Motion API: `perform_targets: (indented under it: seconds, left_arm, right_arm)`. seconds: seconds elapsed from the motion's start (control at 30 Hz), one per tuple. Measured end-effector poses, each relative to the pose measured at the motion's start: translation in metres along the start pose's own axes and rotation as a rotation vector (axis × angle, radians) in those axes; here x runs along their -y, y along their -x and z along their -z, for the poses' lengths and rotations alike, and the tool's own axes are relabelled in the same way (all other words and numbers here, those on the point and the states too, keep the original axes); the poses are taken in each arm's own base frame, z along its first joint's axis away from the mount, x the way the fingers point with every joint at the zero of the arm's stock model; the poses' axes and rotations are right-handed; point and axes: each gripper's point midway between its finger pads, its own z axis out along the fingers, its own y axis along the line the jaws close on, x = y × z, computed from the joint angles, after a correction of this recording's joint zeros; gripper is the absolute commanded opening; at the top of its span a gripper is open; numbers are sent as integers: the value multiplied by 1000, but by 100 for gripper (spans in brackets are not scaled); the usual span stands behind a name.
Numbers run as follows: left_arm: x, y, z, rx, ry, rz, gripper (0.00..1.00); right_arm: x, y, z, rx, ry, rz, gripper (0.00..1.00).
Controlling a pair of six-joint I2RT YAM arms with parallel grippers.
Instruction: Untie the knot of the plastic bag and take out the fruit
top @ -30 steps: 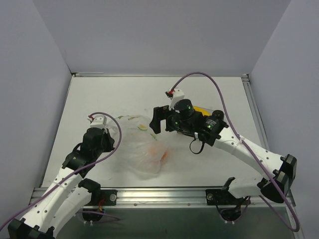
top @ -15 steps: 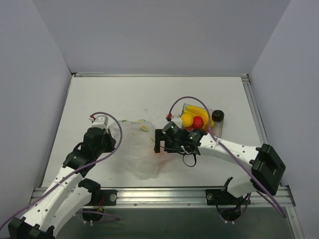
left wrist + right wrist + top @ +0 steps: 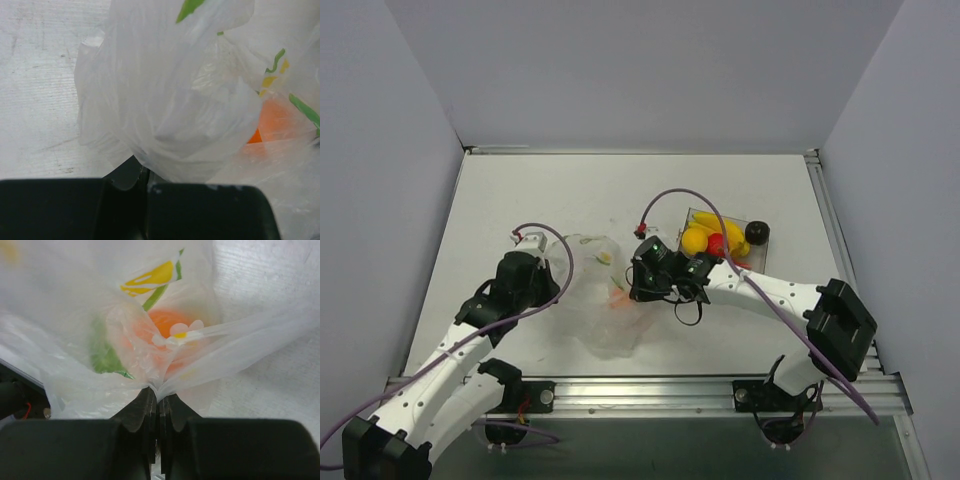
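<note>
The plastic bag (image 3: 598,300) lies crumpled between my two arms, whitish and printed with green and yellow. An orange fruit (image 3: 618,298) shows through its film, and it also glows through in the left wrist view (image 3: 272,125) and the right wrist view (image 3: 167,327). My left gripper (image 3: 546,286) is shut on the bag's left side, a fold of film (image 3: 175,100) bunched at its fingertips (image 3: 145,172). My right gripper (image 3: 633,284) is shut on a pinch of the bag's right side (image 3: 159,396). I cannot make out the knot.
A clear rigid box (image 3: 691,214) at the right holds a yellow banana (image 3: 712,221), a yellow ball (image 3: 695,240) and a red piece (image 3: 717,245). A dark ball (image 3: 756,232) sits at its right edge. Grey walls enclose the white table.
My right gripper came down to the bag and shut on its film. The left arm shifted slightly right, and the bag is now bunched between the grippers.
</note>
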Motion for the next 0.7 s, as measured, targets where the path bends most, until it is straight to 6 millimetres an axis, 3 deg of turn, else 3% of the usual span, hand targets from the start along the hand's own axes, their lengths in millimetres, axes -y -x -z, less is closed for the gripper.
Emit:
perform_targets:
  seconds: [0.13,0.3,0.43,0.53,0.67,0.7]
  left_arm:
    - [2,-2,-3,-16,-9,-1,0]
    - [4,-5,-5,-33,-17,-2,0]
    - [4,-6,-5,-36,-17,-2,0]
    - [4,-6,-5,-36,-17,-2,0]
    - [4,-6,-5,-36,-16,-2,0]
    - [4,-6,-5,-35,-16,-2,0]
  right_arm:
    - [-31,32,20,53,63,84,0]
    - [-96,81,59,171,197,190,0]
    - [-127,96,74,215,250,264,0]
    - [-122,91,69,200,224,298,0]
    - [-80,81,49,174,109,292,1]
    - [-62,76,43,158,70,280,16]
